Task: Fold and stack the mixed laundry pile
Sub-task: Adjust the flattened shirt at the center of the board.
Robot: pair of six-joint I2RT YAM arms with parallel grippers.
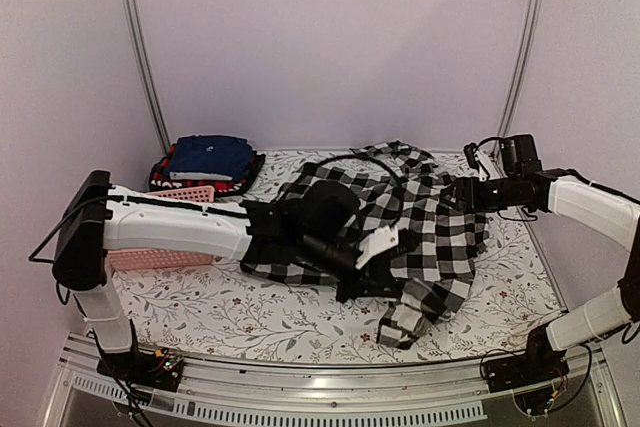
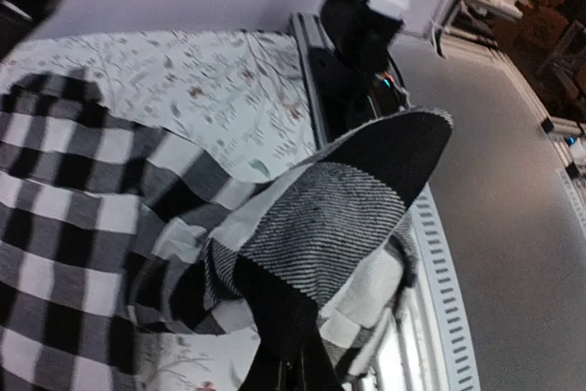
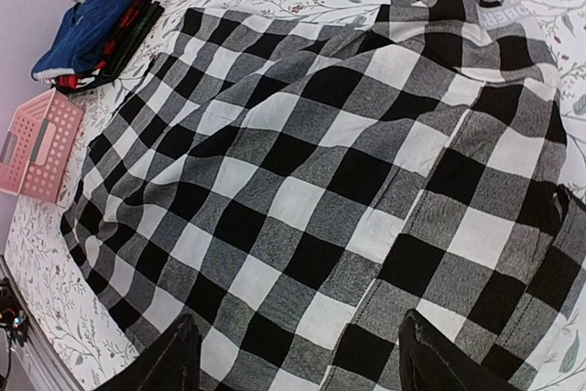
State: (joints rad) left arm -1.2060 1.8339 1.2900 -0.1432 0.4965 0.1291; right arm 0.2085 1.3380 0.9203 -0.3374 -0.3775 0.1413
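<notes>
Left gripper (image 2: 288, 371) is closed on a fold of the black-and-white checked shirt (image 1: 425, 217). The cloth is lifted and drapes over its fingers. Right gripper (image 3: 295, 336) is spread wide, holds nothing, and hovers well above the shirt's far right part.

Table (image 1: 230, 307), covered with a floral cloth, bears all the items. The checked shirt is the largest item. It lies spread across the centre and right of the table, with one sleeve trailing toward the near edge.

Pink slotted basket (image 3: 41, 144) lies at the left side, partly beneath the left arm.

At the far left corner is a folded stack, with a navy blue garment (image 1: 208, 155) on top of a red-and-black plaid piece (image 3: 124, 38). The stack is close to the shirt.
</notes>
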